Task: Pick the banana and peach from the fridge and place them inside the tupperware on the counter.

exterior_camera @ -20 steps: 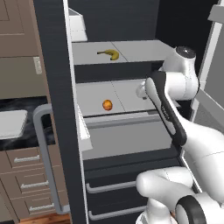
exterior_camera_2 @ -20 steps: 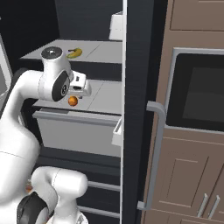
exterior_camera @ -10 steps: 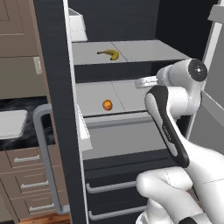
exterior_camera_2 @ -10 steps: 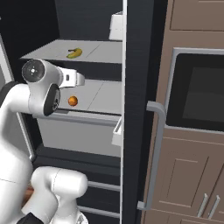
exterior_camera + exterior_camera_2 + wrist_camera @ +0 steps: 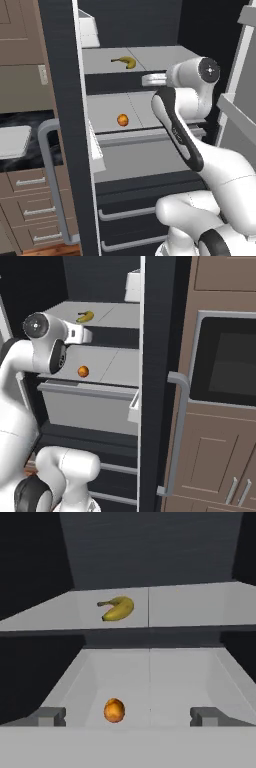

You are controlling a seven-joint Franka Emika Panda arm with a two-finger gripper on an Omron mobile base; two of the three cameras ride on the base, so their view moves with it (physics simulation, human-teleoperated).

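Banana (image 5: 118,608): it lies flat on the upper shelf (image 5: 200,607) of the fridge (image 5: 150,20), at about 11 o'clock from the middle of the hand view. Its dark stem end points to 9 o'clock there. In the left base view the banana (image 5: 125,61) is near the front edge of this shelf, and in the right base view (image 5: 85,317) it is seen past the arm.

Peach (image 5: 114,710): it sits on the lower shelf (image 5: 175,682), one level under the banana and a little nearer to the camera, at about 6 o'clock in the hand view. It is alone on the pale grey surface (image 5: 122,120) (image 5: 83,371); nothing touches it.

End effector (image 5: 127,717): the two dark fingertips (image 5: 50,717) are spread wide, one at 8 o'clock and one at 4 o'clock of the hand view. The peach is between them in the picture but farther in; they pinch nothing. The white hand (image 5: 155,79) is at the height of the upper shelf edge, well apart from both fruits.

Fridge door (image 5: 62,100): it is open, with its edge toward the camera, a curved silver handle (image 5: 50,175) and a white bin (image 5: 95,150) on the inner side.

Tupperware (image 5: 12,141): white tray on the black worktop (image 5: 30,150), at 9 o'clock of the left base view, beyond the open door.

Worktop surroundings: brown drawers (image 5: 30,210) are under it.

Right side: a built-in oven (image 5: 225,361) is in brown cabinets (image 5: 215,466).
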